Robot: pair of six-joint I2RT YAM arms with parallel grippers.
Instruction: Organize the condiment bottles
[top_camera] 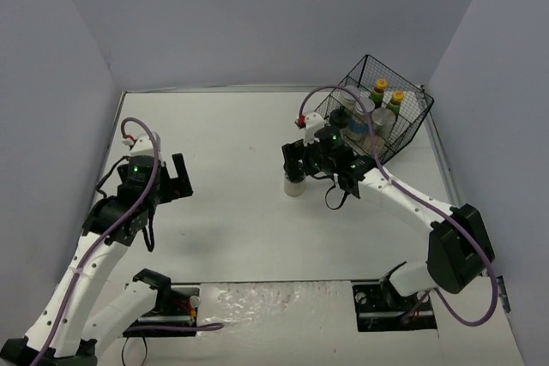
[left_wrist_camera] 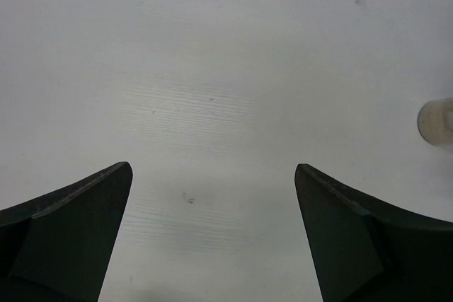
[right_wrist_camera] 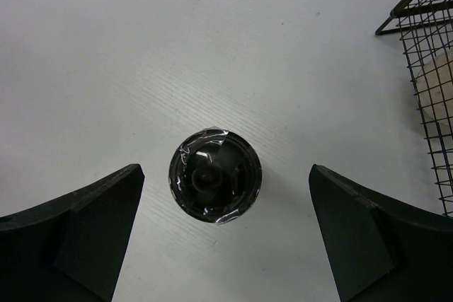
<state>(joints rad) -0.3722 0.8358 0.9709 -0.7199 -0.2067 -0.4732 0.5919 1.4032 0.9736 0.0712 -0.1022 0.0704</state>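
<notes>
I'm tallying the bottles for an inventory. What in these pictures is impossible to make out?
- Contents of the wire basket: in the top view, the mesh and the right arm overlap them. Only two yellow caps read clearly, so no count.
- Shaker: the right wrist view shows just its black cap from above; contents hidden.
- Pale object: in the left wrist view, cut off by the right edge and blurred.

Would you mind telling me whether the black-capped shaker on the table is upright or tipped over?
Upright: the right wrist view looks straight down on the round cap of the black-capped shaker, its body hidden beneath.
</notes>
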